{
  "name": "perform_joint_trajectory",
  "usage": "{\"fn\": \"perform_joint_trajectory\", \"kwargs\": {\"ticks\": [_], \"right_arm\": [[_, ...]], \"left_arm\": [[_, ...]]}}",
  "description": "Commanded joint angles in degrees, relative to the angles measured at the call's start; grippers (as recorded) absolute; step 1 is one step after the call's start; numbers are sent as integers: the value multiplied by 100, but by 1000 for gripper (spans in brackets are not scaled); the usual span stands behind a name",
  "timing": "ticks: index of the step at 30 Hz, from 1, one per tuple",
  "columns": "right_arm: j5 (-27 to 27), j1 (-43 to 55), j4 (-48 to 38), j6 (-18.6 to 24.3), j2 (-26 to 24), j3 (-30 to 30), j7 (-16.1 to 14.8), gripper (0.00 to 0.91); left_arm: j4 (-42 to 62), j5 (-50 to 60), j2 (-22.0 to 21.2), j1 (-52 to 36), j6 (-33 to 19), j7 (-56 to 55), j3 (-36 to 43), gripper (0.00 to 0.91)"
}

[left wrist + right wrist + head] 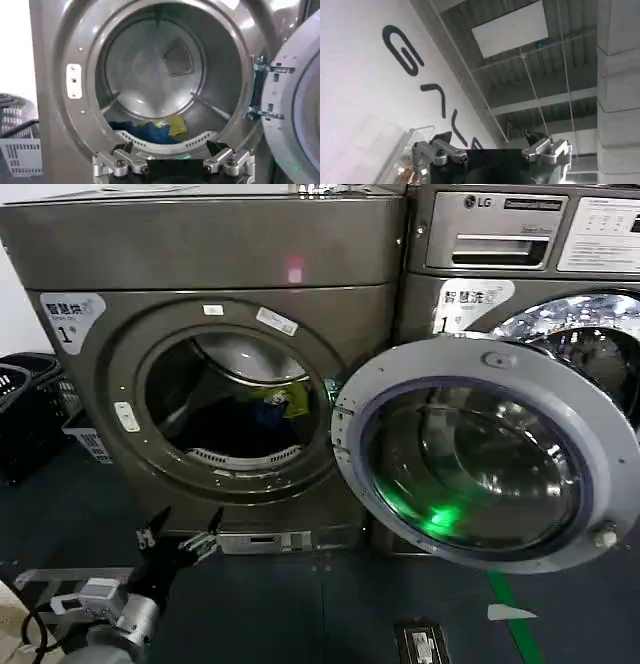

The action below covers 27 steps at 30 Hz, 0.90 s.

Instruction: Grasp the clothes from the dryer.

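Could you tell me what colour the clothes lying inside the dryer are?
Dark blue, with a small yellow-green piece among the clothes; the left wrist view shows it best.

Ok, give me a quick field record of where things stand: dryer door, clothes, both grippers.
dryer: bronze-grey front loader, port unobstructed
door: swung fully open on the robot's right of the port
clothes: navy pile with a yellow-green piece, lying low in the drum, untouched
left gripper: open, empty, low in front of the dryer below the port, aimed at the drum
right gripper: open, empty, pointing up towards the ceiling
basket: dark, on the floor to the dryer's left
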Motion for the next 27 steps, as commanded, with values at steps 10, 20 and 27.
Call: {"fn": "perform_joint_trajectory", "kwargs": {"ticks": [10,20,27], "right_arm": [[-1,23,5,-3,22,-22,-27,907],[5,3,16,-1,29,12,-40,907],[83,-43,94,41,53,65,-48,907]], "left_arm": [[10,-10,0,-15,-8,-84,10,907],[-2,-28,6,-26,-11,-110,17,907],[-34,-28,-2,-8,-24,-97,22,907]]}}
